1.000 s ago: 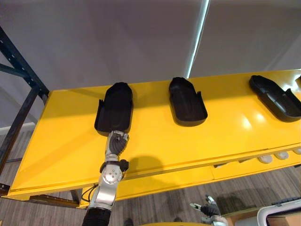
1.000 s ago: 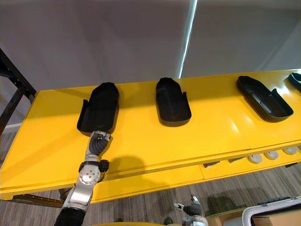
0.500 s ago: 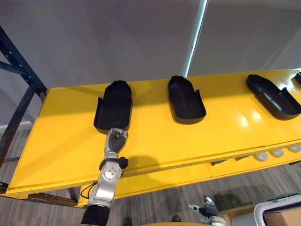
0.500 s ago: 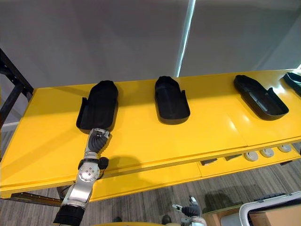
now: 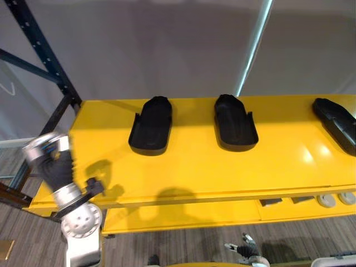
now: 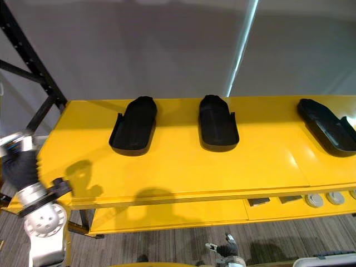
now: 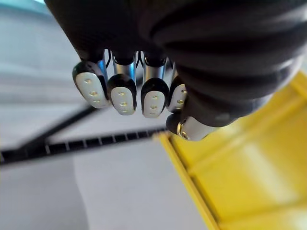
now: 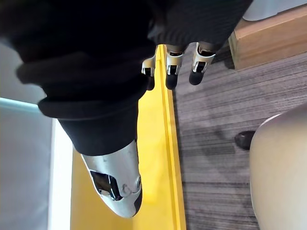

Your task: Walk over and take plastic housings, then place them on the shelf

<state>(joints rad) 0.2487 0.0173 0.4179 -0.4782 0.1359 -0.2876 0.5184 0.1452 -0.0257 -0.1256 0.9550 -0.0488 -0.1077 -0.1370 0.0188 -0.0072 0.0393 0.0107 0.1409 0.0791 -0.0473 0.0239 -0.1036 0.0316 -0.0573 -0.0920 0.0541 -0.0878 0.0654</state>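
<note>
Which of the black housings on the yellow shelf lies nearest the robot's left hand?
The leftmost housing; the left hand is by the shelf's left end; the middle housing and right housing lie farther.

Left hand (image 5: 54, 167) at the shelf's near corner is just a blur. The rightmost plastic housing (image 5: 337, 123) is sliced by the frame edge, as is the yellow shelf (image 5: 189, 167). Right hand (image 5: 245, 253) is low and clipped at the bottom. The pale round parts (image 6: 325, 198) underneath are too small to name.

Three black plastic housings (image 6: 133, 125) (image 6: 218, 123) (image 6: 328, 125) lie on one yellow shelf (image 6: 267, 167).
</note>
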